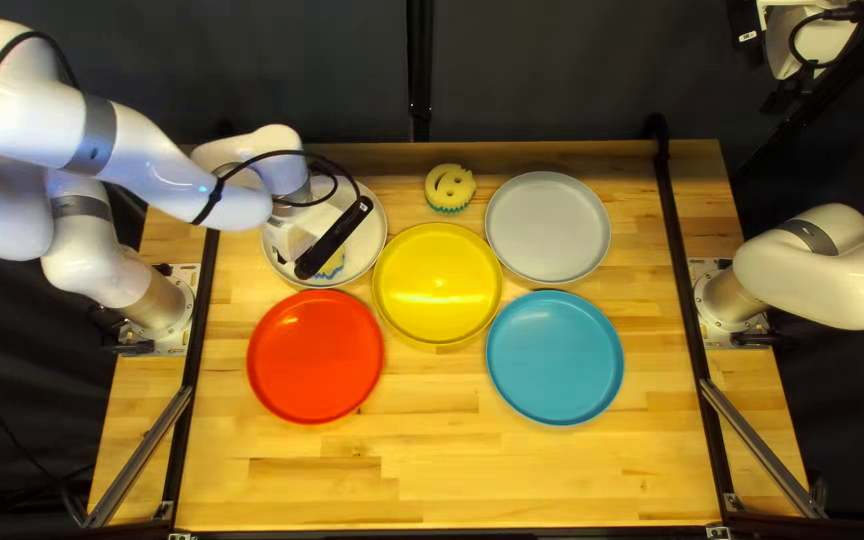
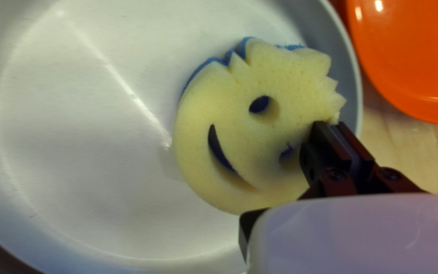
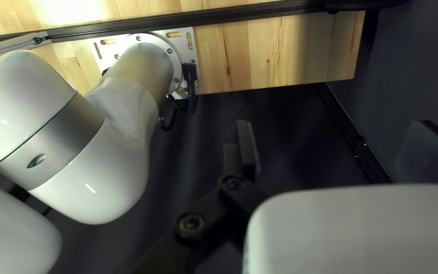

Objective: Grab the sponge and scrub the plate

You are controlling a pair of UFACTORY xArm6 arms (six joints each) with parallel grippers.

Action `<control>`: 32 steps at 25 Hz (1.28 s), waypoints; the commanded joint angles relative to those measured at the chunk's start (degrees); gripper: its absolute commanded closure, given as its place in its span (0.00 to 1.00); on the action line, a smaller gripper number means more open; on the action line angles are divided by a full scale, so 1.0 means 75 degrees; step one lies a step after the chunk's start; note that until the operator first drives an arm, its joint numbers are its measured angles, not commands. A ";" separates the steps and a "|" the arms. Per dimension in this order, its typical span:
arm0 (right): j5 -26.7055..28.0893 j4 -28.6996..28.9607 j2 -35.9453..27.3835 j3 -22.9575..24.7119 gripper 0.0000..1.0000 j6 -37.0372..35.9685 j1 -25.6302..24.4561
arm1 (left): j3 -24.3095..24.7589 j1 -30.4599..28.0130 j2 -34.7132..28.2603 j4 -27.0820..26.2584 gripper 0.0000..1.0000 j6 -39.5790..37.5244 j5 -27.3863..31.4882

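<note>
Our left gripper is clamped narrowly on the rim of the sponge. Its black fingers pinch the sponge beside one eye hole. The sponge is a yellow smiling face with a blue layer underneath, and it is inside the white plate, face up. In the top left view the sponge sits toward six o'clock of that plate's floor, under our left arm's wrist.

Taking the yellow plate as the dial's centre on the table, the white plate is at ten o'clock. A second sponge is at twelve, a grey plate at two, a blue plate at four and an orange plate at eight.

Our right gripper is spread wide and holds nothing. It hangs off the table beyond two o'clock, above our right arm's base.
</note>
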 commanded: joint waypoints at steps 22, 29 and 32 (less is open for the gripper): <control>0.0000 0.0000 0.0000 0.0000 0.00 0.0000 0.0000 | -0.0610 0.0957 0.1224 -0.0462 1.00 0.1468 -0.0311; 0.0000 0.0000 0.0000 0.0000 0.00 0.0000 0.0000 | -0.0641 -0.0017 0.0860 -0.0705 1.00 0.0939 -0.0194; 0.0000 0.0000 0.0000 0.0000 0.00 0.0000 0.0000 | -0.0695 0.0331 0.0771 -0.0531 1.00 0.1051 -0.0023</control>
